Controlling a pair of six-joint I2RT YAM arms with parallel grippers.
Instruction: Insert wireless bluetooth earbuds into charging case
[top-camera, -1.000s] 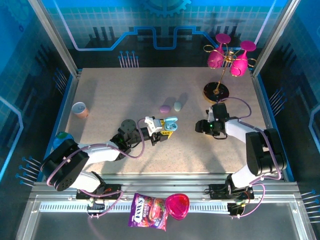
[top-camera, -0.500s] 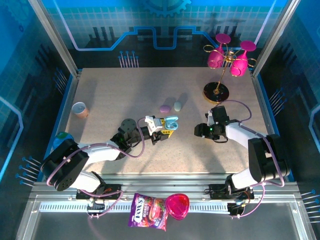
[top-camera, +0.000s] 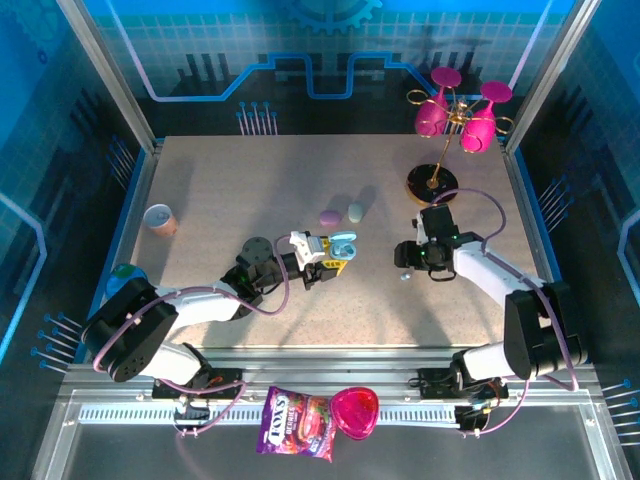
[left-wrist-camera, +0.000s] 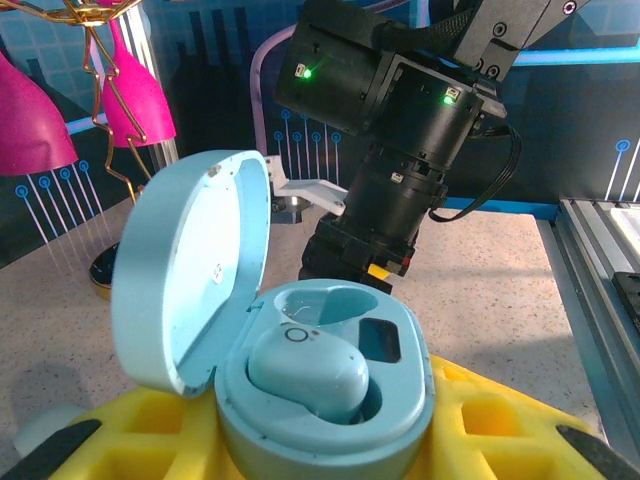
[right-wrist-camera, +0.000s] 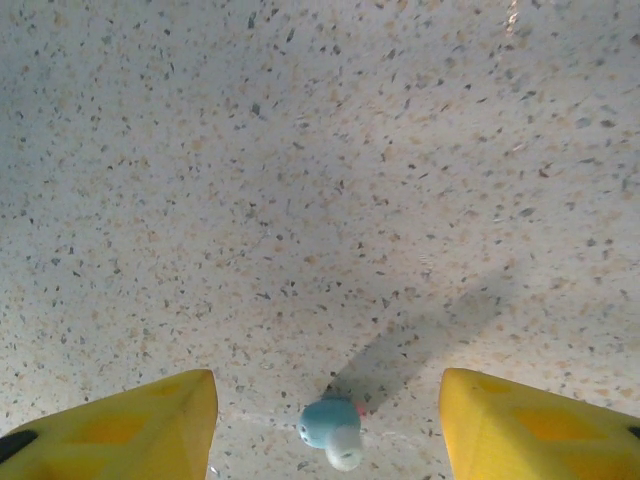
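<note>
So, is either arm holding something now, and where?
The left gripper holds the open light-blue plastic charging case by its lower shell. The right gripper holds nothing; a tiny light-blue earbud lies loose below its open jaws.

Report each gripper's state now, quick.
Left gripper: shut on the open light blue charging case.
Right gripper: open, holding nothing; a light blue earbud lies on the table between its jaws.
</note>
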